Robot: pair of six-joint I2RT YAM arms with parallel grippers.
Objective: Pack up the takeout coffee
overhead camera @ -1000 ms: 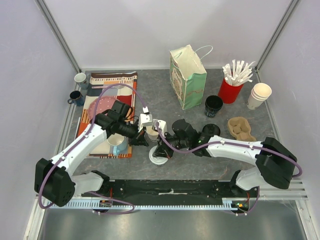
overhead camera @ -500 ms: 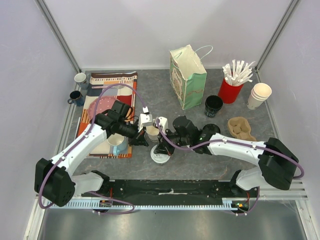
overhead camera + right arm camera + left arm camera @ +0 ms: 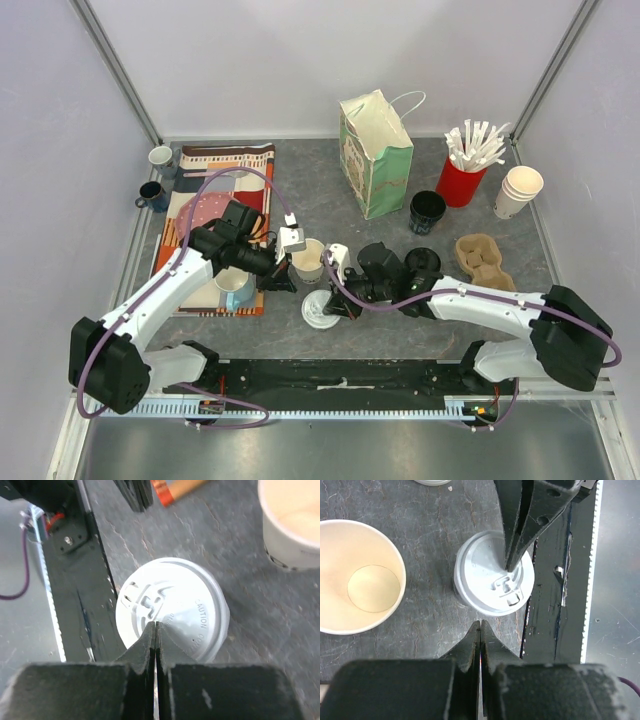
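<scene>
Looking at both wrist cams, the left gripper (image 3: 480, 630) and right gripper (image 3: 154, 630) are each pinched fully closed, with nothing between the fingers. The white sip lid (image 3: 185, 615) lies loose on the grey table (image 3: 320, 200) under the right gripper's tips, just beside the lidless paper cup (image 3: 360, 575).

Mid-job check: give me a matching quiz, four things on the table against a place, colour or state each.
1 white sip lid
2 open paper cup
3 black cup
4 cardboard carrier

A beside the red straw holder
B pale, empty inside
C brown, moulded pockets
D under the shut right end effector

Pairs: 1-D, 2-B, 3-A, 4-C
</scene>
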